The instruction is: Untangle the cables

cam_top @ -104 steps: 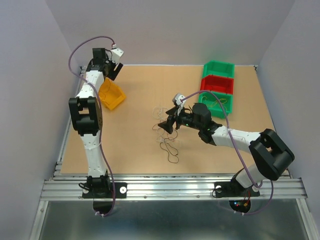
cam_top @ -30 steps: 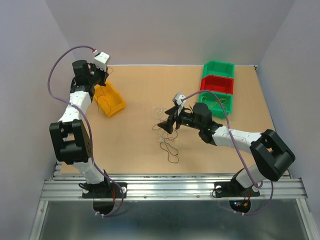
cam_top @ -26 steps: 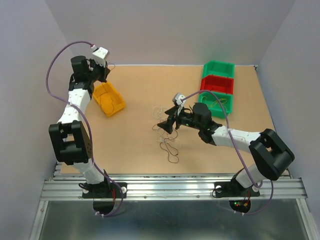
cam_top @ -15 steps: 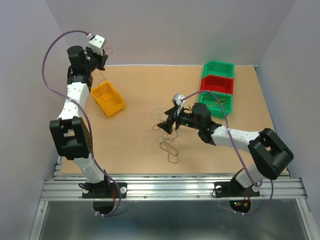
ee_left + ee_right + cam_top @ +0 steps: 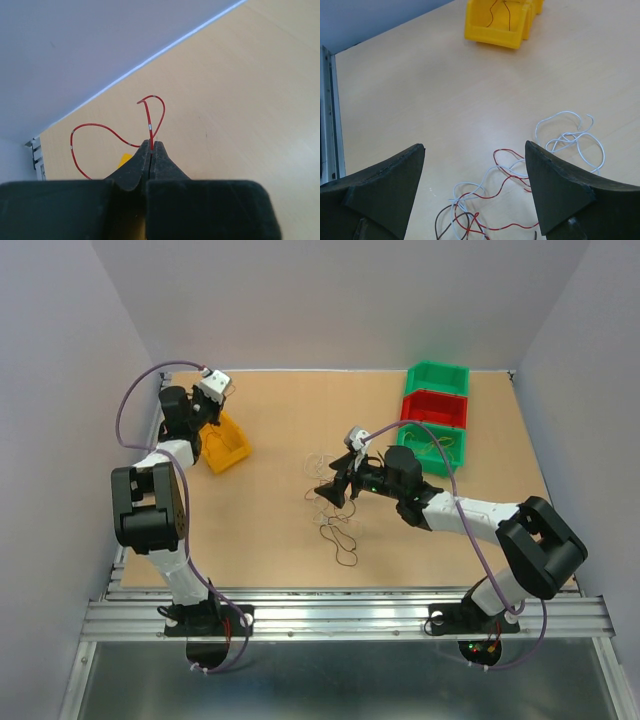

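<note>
1. Left wrist view: we see the left gripper (image 5: 151, 145) pinched fully together on a single red wire (image 5: 149, 125). The wire rises from the fingertips, curls into a small loop above them, and swings out in a wider arc to the left.
2. We see that wire hanging in the air over the tan table (image 5: 240, 100), with a sliver of yellow showing just below the fingers.
3. From the top external view we place this gripper at the far left corner, above the yellow bin (image 5: 228, 445).
4. We find the right gripper (image 5: 472, 150) spread wide with nothing between its fingers, low over the middle of the table.
5. We see the cables (image 5: 490, 195) lying loose on the table beneath and just ahead of it. Red, dark brown and whitish strands cross one another, and one whitish wire (image 5: 570, 135) curls off to the side.
6. From above, we also see a dark loop (image 5: 343, 543) trailing from the clump toward the arm bases.
7. Through the right wrist camera we make out thin dark strands inside the yellow bin.
8. We count two green bins (image 5: 436, 378) and a red bin (image 5: 434, 408) stacked in a row at the far right.
</note>
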Motion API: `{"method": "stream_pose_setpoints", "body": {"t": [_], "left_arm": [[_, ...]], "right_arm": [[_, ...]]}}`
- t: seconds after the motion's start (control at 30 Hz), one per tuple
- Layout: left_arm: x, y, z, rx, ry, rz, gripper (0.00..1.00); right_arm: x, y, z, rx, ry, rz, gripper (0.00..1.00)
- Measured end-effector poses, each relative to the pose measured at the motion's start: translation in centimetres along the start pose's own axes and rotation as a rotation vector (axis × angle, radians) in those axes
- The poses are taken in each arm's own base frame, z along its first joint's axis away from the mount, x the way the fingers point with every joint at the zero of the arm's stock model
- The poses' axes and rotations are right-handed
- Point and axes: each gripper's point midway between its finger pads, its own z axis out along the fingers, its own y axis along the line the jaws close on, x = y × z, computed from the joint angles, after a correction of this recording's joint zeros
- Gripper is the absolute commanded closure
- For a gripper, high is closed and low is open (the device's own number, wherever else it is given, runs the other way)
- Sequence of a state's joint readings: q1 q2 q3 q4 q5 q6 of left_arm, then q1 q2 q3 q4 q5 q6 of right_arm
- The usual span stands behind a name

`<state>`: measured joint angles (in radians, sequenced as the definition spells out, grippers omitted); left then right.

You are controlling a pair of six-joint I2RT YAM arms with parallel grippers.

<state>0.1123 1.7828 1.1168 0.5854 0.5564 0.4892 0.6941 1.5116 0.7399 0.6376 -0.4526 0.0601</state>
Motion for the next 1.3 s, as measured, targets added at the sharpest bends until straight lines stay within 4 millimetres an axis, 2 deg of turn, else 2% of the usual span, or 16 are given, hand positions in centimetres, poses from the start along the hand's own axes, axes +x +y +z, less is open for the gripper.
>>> {"method": "stream_pose_setpoints", "body": {"t": [0.13, 0.23, 0.43, 0.57, 0.8, 0.9, 1.03, 1.17, 1.3], "left_arm": [[1.5, -1.1, -1.1, 0.023, -0.003, 0.049, 1.0], [2.7, -1.8, -2.7, 0.027, 0.003, 0.067, 1.0], [3.8, -2.9, -5.1, 0.032, 0.003, 0.089, 1.0], [3.9, -2.8, -5.2, 0.05, 0.03, 0.109, 1.0], [4.2, -1.3, -4.6, 0.106, 0.154, 0.195, 1.0], [5.7, -1.2, -4.5, 0.13, 0.222, 0.202, 1.0], [9.5, -1.7, -4.0, 0.204, 0.348, 0.195, 1.0], [12.8, -2.5, -4.3, 0.258, 0.454, 0.185, 1.0], [14.2, -1.9, -3.5, 0.282, 0.514, 0.17, 0.99]], "right_arm": [[0.0, 0.0, 0.0, -0.001, 0.0, 0.0, 0.14], [0.1, 0.0, 0.0, -0.003, 0.002, 0.002, 0.14], [0.2, 0.2, 0.4, -0.018, 0.007, 0.015, 0.14], [0.1, 0.2, 0.6, -0.026, 0.004, 0.02, 0.14], [0.1, 0.3, 0.6, -0.027, 0.004, 0.024, 0.15], [0.1, 0.3, 0.6, -0.027, 0.004, 0.024, 0.14], [0.2, 0.3, 0.7, -0.03, 0.008, 0.026, 0.14], [0.3, 0.3, 0.7, -0.033, 0.009, 0.028, 0.14], [0.3, 0.4, 0.7, -0.037, 0.01, 0.029, 0.14]]}}
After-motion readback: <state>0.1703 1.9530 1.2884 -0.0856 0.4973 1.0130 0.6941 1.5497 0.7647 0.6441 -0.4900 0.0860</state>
